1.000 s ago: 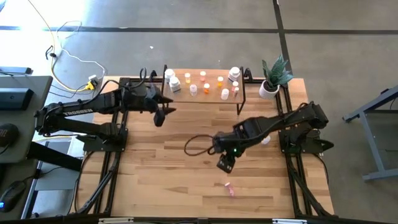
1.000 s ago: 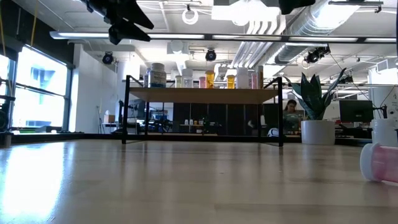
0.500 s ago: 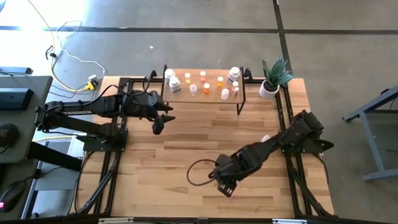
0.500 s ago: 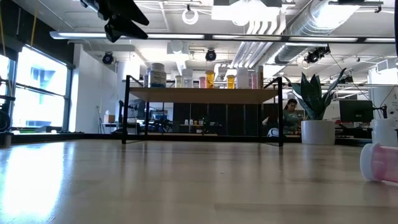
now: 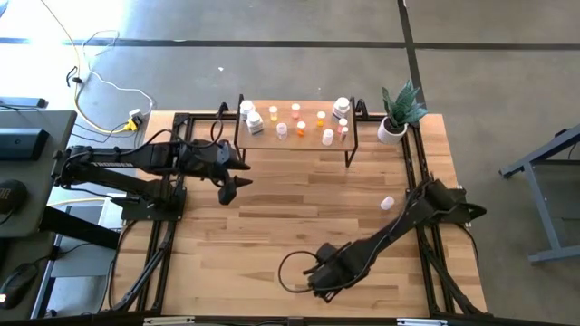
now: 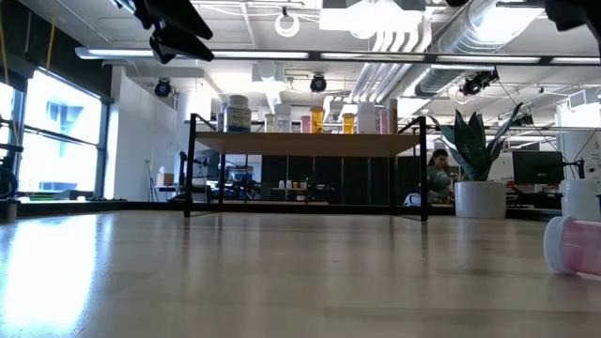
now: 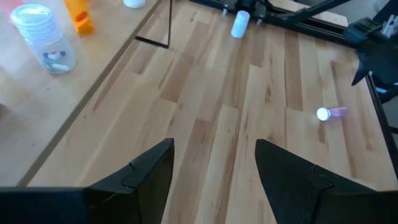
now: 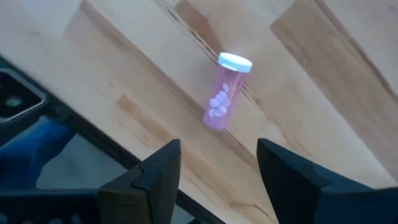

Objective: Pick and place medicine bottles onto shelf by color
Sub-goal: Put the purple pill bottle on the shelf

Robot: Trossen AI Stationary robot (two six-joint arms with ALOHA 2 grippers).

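Note:
A pink bottle [image 8: 222, 94] with a white cap lies on its side on the table near the front edge. It also shows in the left wrist view [image 7: 331, 113] and the low view [image 6: 573, 246]. My right gripper [image 5: 323, 277] hangs open above it, fingers [image 8: 158, 165] short of it. A small white bottle [image 5: 387, 203] lies on the table at the right. The shelf [image 5: 313, 141] at the far edge carries several white, orange and pink bottles [image 5: 299, 122]. My left gripper [image 5: 229, 188] is open and empty, in the air left of centre.
A potted plant [image 5: 397, 113] stands at the far right corner beside the shelf. The table's front edge [image 8: 93, 134] lies close to the pink bottle. Bare tabletop [image 5: 272, 217] lies between the two arms. A person [image 6: 438, 174] sits in the room beyond.
My right gripper has swept from the table's middle toward the near edge and now hangs over the pink bottle, which has stayed where it lay. My left gripper has moved a little toward the near edge and the left.

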